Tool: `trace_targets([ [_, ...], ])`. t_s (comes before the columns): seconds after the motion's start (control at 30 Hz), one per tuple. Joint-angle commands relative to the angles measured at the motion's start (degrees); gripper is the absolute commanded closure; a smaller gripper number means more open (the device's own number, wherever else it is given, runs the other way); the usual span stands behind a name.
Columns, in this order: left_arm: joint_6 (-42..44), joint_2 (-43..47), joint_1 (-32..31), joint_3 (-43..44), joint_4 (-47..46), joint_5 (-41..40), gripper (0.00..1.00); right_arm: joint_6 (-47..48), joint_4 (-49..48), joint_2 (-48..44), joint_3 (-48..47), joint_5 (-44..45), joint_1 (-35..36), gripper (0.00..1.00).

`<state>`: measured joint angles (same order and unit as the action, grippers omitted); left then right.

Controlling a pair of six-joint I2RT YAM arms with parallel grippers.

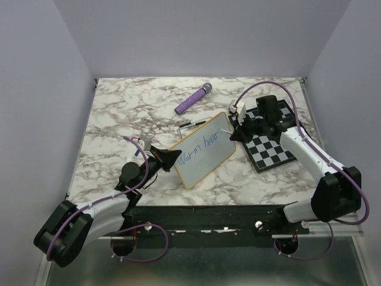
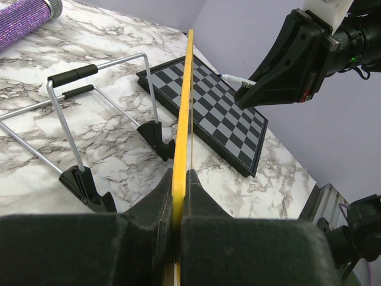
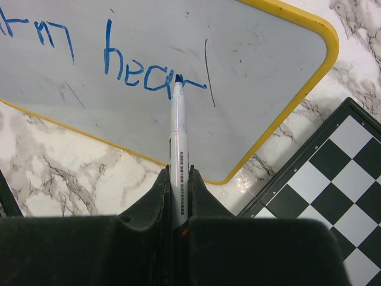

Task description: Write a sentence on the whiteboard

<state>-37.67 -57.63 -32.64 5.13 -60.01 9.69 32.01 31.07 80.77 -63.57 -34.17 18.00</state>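
While the left gripper (image 1: 168, 159) clamps the yellow frame of the whiteboard (image 1: 209, 162) at its left edge, mid-table, the right gripper (image 1: 236, 134) pinches a marker (image 3: 178, 131), its tip at the last blue stroke. The sentence (image 3: 128, 68) reads "Warm hear". A chessboard (image 1: 271, 149) lies just right of the whiteboard.

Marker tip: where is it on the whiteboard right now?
In the right wrist view, the marker, clamped in the right gripper, has its tip at the end of the blue writing "hear" on the whiteboard, toward the corner beside the chessboard.
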Motion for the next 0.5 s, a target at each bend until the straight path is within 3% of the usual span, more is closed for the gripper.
trace_targets([
  [0.0,1.55,0.67,-0.32,0.50,2.61,2.61,1.00,0.86,0.57,-0.79,0.47,-1.77,-0.07,1.00],
  [0.47,1.55,0.32,-0.32,0.76,2.70,2.70,1.00,1.13,0.57,-0.62,0.64,-1.69,-0.07,1.00],
])
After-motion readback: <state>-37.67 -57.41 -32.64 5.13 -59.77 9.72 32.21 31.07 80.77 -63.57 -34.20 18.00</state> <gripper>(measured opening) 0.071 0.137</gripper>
